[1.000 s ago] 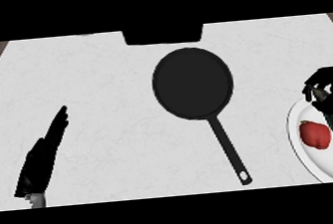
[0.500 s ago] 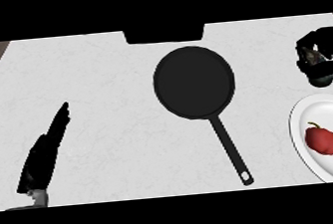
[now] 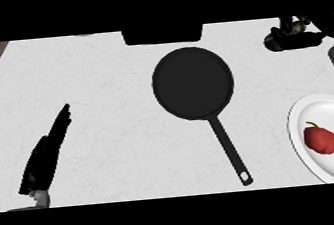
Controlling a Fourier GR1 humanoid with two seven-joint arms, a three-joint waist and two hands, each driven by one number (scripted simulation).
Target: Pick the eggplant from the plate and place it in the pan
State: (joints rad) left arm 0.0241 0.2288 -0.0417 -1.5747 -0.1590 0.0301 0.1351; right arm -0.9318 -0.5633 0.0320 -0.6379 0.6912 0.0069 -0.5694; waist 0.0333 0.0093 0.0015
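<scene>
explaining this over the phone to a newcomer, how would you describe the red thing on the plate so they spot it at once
On the white counter, look past the black pan to the white plate at the right edge. On it lies a small red vegetable with a thin dark stem, the only red thing in view.

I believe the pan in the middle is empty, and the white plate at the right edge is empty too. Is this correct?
Not quite. The pan is empty, but the white plate is not: a red vegetable lies on it, as the head view shows.
</scene>
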